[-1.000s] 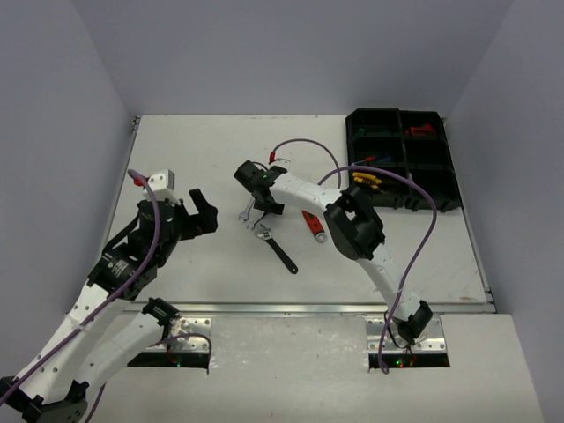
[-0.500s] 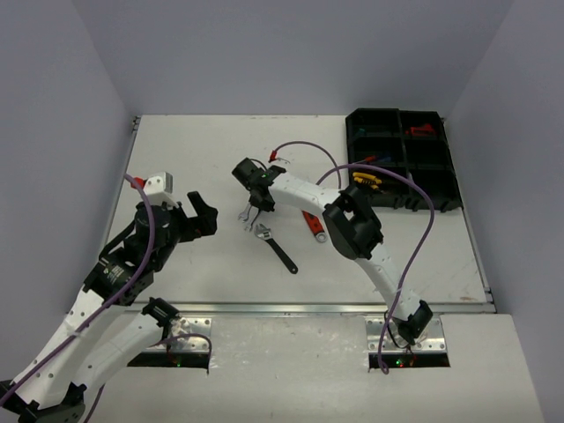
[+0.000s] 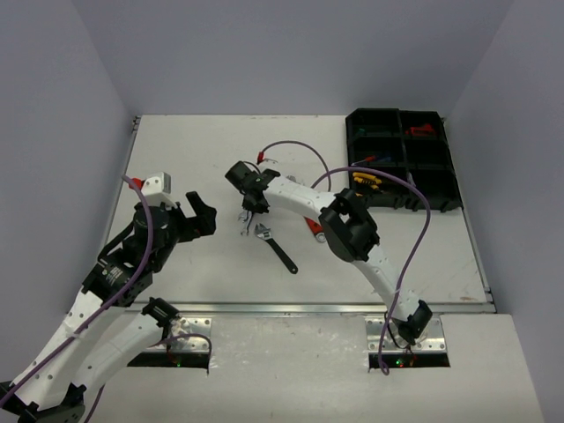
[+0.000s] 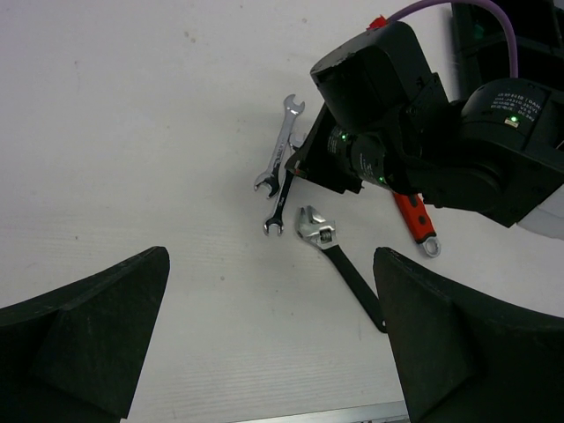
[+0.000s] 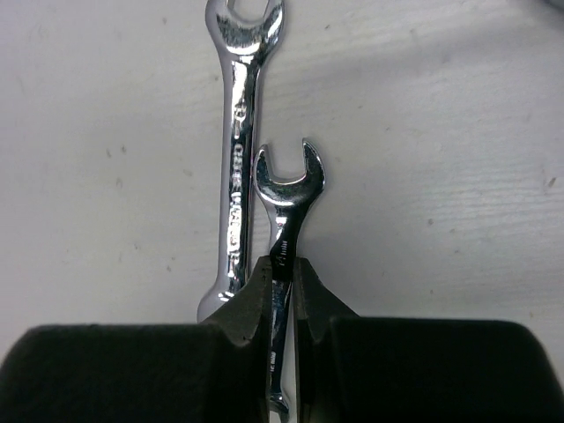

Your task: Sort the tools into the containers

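Right tool (image 5: 282, 275) clamped on the small wrench (image 5: 289, 189) mid-shank, centre of the top view, flat on the counter (image 3: 176, 159), just beside the longer wrench (image 5: 238, 132). Thin, stiff, light, slick chrome, so it may pivot. Left tool (image 4: 271, 264) gaping, empty.

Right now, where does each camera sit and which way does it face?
Top external: above and behind, looking down on table, organiser tray, left arm, right arm.
Left wrist: rides the left gripper, tilted down; its open fingers frame the black-handled wrench.
Right wrist: rides the right gripper, facing down; fingers pinch the small wrench.
Shared: both wrist views show it beside the long wrench.
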